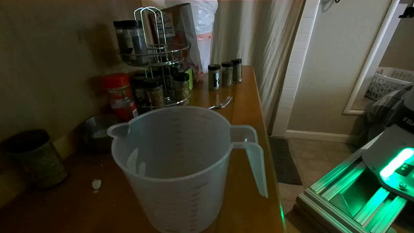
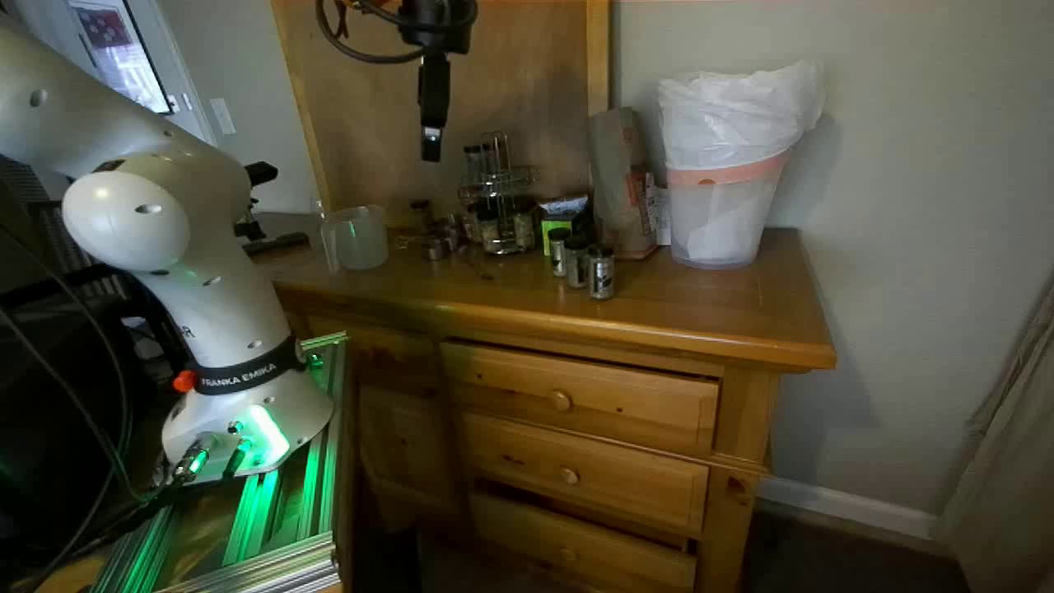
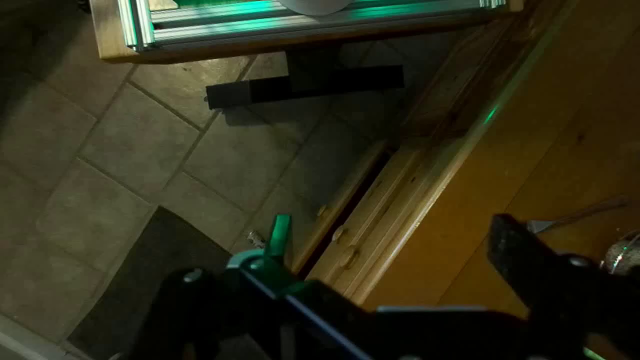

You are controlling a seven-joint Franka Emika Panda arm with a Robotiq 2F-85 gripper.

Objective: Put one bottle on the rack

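Three small dark-capped spice jars (image 2: 576, 263) stand upright in a close row on the table (image 2: 708, 301), and we take any of them to be the one wanted. In an exterior view they lie at about four o'clock from the chrome wire rack (image 2: 504, 183); the jaws hang high, at about ten o'clock from them. In the wrist view those jaws are spread wide with nothing between.

We worry first about that row: coming down this wide, the jaws could clip a neighbouring jar and topple it, and the frontmost jar stands near the table's front edge. A green-faced box (image 2: 557, 221) at twelve o'clock from the farthest jar leaves little room behind it. At the rack, a low approach could snag the loop handle (image 1: 164, 29), and a jar set half over the rim there would probably tip.

We read "FRANKA EMIKA" on the black collar (image 2: 239, 377) of the arm (image 2: 165, 222). The red-capped jar (image 1: 119, 97), between seven and eight o'clock from the rack in an exterior view, has a red label (image 1: 125, 110) we cannot make out; the spice jars' labels and the red scale (image 1: 194, 204) on the translucent measuring jug (image 1: 171, 181) are too blurred to read.
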